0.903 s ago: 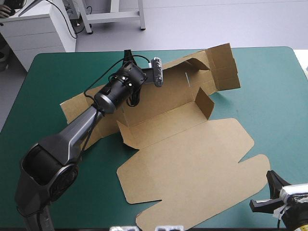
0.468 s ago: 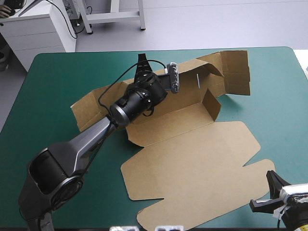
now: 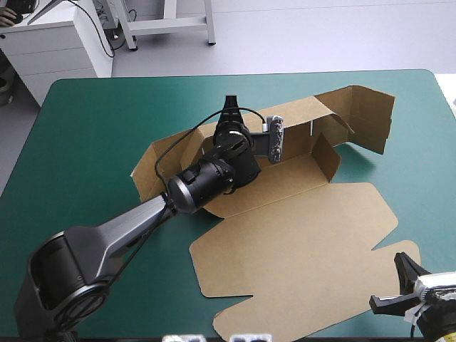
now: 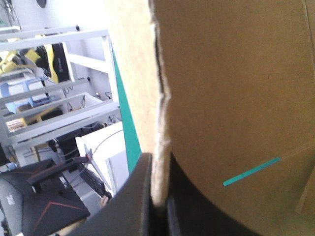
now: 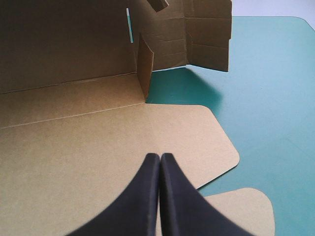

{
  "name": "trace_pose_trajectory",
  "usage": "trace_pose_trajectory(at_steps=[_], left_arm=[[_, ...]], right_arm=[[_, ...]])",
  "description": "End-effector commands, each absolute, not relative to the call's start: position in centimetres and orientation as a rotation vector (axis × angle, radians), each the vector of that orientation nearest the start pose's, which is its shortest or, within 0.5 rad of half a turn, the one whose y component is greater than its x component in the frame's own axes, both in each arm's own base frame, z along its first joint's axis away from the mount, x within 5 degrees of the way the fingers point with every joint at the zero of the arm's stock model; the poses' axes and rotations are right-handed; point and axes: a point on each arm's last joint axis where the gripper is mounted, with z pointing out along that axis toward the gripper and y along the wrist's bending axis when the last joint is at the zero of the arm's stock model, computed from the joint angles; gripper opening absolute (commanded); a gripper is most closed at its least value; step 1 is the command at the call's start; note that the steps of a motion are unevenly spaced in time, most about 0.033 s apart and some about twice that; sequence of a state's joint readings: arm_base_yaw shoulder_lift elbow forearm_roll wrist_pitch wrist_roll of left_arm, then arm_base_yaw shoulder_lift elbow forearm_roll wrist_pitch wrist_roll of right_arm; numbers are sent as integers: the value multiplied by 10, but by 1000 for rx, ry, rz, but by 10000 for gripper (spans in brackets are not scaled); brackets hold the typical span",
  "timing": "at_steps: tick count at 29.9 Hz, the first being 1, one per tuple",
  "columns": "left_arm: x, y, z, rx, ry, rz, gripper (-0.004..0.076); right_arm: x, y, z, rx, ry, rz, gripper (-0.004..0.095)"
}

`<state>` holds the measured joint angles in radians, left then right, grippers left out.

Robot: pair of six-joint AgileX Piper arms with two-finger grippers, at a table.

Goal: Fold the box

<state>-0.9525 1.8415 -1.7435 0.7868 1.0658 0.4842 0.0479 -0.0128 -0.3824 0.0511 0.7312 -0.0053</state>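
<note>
Box (image 3: 299,242), frame centre: left end effector (image 4: 158,164) clamps its rear wall (image 3: 299,125), apparently to stand it upright; right end effector (image 5: 160,158), closed and empty, idles lower right.

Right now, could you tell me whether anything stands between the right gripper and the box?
Nothing visible does. The right gripper, fingers shut, already points out over the box, whose flat lid panel lies directly under and ahead of it, with only bare brown board in front.

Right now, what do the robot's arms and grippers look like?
The left arm is dark grey near its base, silver-grey along the forearm, black and cylindrical at the wrist. The left gripper and right gripper each have broad black fin-shaped fingers.
</note>
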Motion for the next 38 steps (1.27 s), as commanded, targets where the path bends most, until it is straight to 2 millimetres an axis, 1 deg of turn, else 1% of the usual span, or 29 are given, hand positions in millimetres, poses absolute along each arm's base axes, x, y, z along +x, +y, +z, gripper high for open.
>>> trace_pose_trajectory(at_steps=[1,5,6,9,13,17,21,27,31,34,36,38], left_arm=[[262,-283,358,1723,1519,776,-9],[247,-259,352,1700,1400,868,-9],[244,-254,348,1707,1375,883,-9],[233,-239,345,1696,1308,910,-9],[217,-223,346,1694,1183,885,-8],[204,-212,348,1694,1114,829,-8],[198,-206,349,1689,1091,822,-8],[200,-202,347,1604,1219,790,-8],[200,-201,347,1596,1233,788,-9],[200,-201,347,1586,1243,779,-8],[200,-201,347,1581,1248,775,-8],[200,-202,346,1584,1247,776,-8]], right_arm=[[11,3,286,-41,1698,86,-18],[11,3,286,-41,1698,86,-18],[11,3,286,-41,1698,86,-18],[11,3,286,-41,1698,86,-18],[11,3,286,-41,1698,86,-18],[11,3,286,-41,1698,86,-18],[11,3,286,-41,1698,86,-18],[11,3,286,-41,1698,86,-18],[12,3,286,-34,1700,86,-18],[18,3,287,22,1732,133,-18],[25,4,291,64,1776,165,-18],[35,5,299,86,1828,184,-18]])
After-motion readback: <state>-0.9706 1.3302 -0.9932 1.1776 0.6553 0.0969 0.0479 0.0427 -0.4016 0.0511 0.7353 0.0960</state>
